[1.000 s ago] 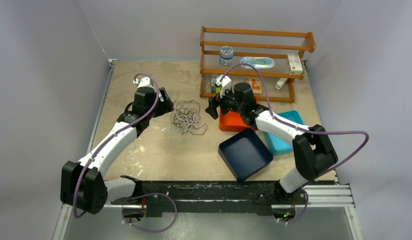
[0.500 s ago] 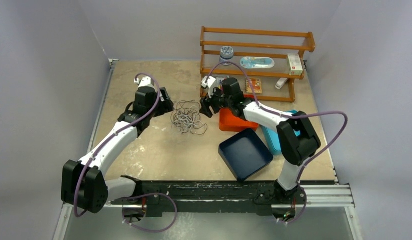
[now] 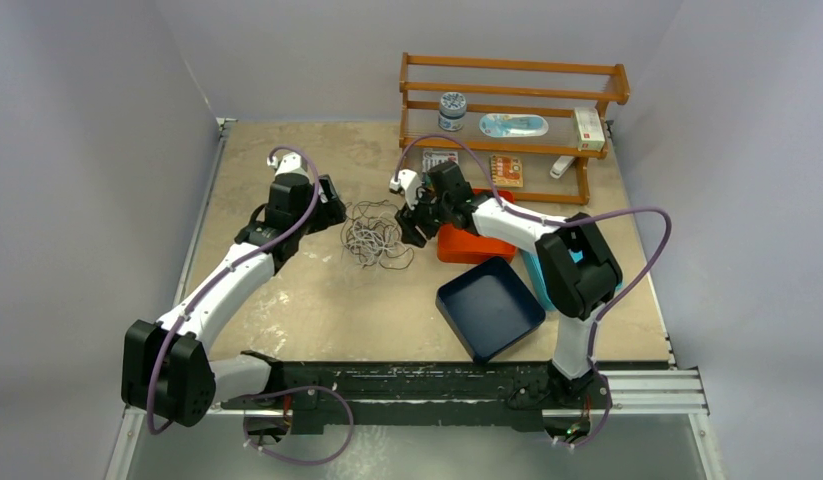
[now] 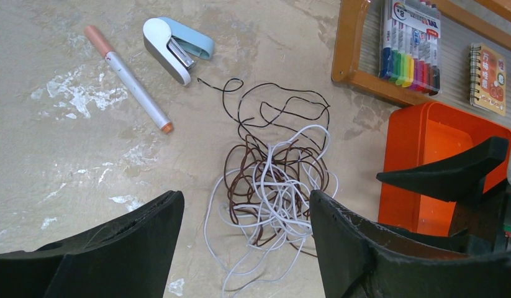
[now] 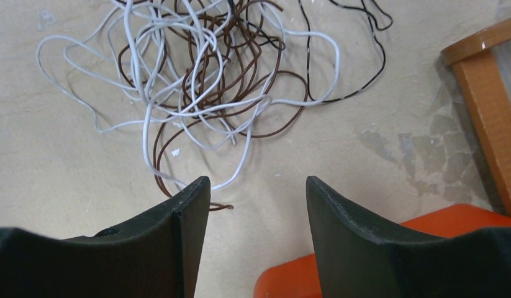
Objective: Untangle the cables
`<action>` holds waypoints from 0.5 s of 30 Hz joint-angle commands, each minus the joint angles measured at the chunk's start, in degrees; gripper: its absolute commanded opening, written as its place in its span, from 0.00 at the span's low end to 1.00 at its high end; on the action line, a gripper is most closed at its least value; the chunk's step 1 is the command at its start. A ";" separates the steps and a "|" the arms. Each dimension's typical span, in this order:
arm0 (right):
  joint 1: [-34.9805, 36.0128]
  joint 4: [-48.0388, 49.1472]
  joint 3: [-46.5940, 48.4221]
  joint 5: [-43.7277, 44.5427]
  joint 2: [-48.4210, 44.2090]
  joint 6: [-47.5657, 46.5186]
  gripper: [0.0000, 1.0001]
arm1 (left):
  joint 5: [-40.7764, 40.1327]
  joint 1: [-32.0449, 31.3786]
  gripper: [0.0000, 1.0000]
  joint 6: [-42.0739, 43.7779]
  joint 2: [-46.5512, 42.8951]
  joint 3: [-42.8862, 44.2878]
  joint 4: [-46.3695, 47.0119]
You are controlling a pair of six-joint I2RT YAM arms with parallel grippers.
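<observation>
A: Where are the cables [image 3: 375, 235]?
B: Heaped mid-frame on the tabletop [image 3: 317, 300], between both arms. The left end effector [image 3: 335, 212] gapes, empty. The right end effector [image 3: 410, 231] stands apart too, holding nothing.
A: Risk?
B: Pinching several strands together would drag the whole knot tighter, I judge.

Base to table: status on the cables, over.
Left gripper open, empty, beside the cables. Right gripper open, empty, at the tangle's other side. Cables one knotted heap, none gripped. Orange bin crowds right gripper.
</observation>
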 commanded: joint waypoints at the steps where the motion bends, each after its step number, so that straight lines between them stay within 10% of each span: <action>1: 0.18 -3.75 1.04 -1.52 -1.54 -2.33 0.60 | -0.67 0.10 0.73 0.81 -0.29 1.45 2.12; 15: 0.13 -6.52 1.47 -5.84 -0.73 -9.45 0.65 | 0.01 0.14 0.73 0.87 -0.19 1.44 2.12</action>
